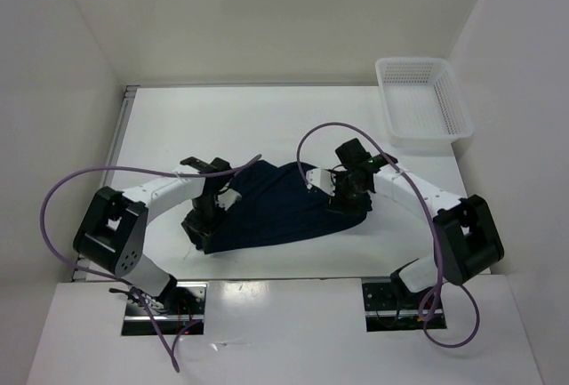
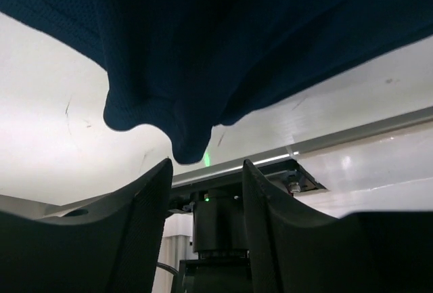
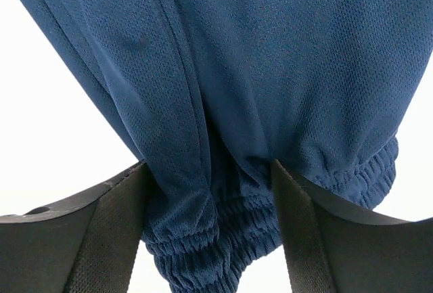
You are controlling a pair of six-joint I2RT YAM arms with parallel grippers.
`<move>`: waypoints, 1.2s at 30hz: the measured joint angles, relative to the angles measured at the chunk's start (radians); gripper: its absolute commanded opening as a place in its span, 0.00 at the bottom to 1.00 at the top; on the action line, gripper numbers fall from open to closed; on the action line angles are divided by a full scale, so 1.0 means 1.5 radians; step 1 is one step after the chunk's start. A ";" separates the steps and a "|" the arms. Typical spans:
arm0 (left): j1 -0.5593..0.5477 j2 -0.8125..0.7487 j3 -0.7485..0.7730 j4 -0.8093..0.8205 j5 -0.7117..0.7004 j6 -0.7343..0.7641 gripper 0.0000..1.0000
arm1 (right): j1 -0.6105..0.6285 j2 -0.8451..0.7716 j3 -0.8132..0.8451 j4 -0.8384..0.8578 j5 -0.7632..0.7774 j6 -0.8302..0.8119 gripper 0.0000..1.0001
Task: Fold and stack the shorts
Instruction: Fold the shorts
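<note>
The dark navy shorts point(image 1: 276, 212) lie bunched in a wide band across the middle of the white table. My left gripper point(image 1: 206, 216) is at their left end. In the left wrist view it point(image 2: 206, 171) is open with nothing between the fingers, and a fold of the shorts point(image 2: 223, 49) hangs just above the tips. My right gripper point(image 1: 345, 194) is at the right end. In the right wrist view it point(image 3: 210, 168) is still open, closing on the shorts point(image 3: 270, 70), with the gathered elastic waistband point(image 3: 210, 245) bunched between the fingers.
A white mesh basket point(image 1: 422, 100) stands at the back right corner of the table. White walls close in the table on the left, back and right. Purple cables loop off both arms.
</note>
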 measured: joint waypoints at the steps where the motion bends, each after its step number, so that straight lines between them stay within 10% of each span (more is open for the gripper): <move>1: -0.001 0.006 -0.004 0.007 -0.002 0.000 0.52 | 0.000 -0.004 -0.007 0.004 0.004 0.000 0.71; 9: -0.006 0.045 -0.006 0.030 -0.035 0.000 0.46 | 0.000 -0.020 -0.033 0.030 0.037 -0.003 0.45; 16: -0.006 0.100 0.001 0.060 -0.056 -0.001 0.07 | 0.000 -0.031 -0.036 0.045 0.046 0.002 0.15; 29: 0.041 0.092 0.140 0.055 -0.062 0.000 0.00 | -0.001 -0.050 -0.007 0.048 0.047 0.033 0.00; 36: 0.165 0.130 0.415 0.070 -0.085 0.000 0.00 | -0.051 -0.030 0.066 0.167 0.083 0.102 0.00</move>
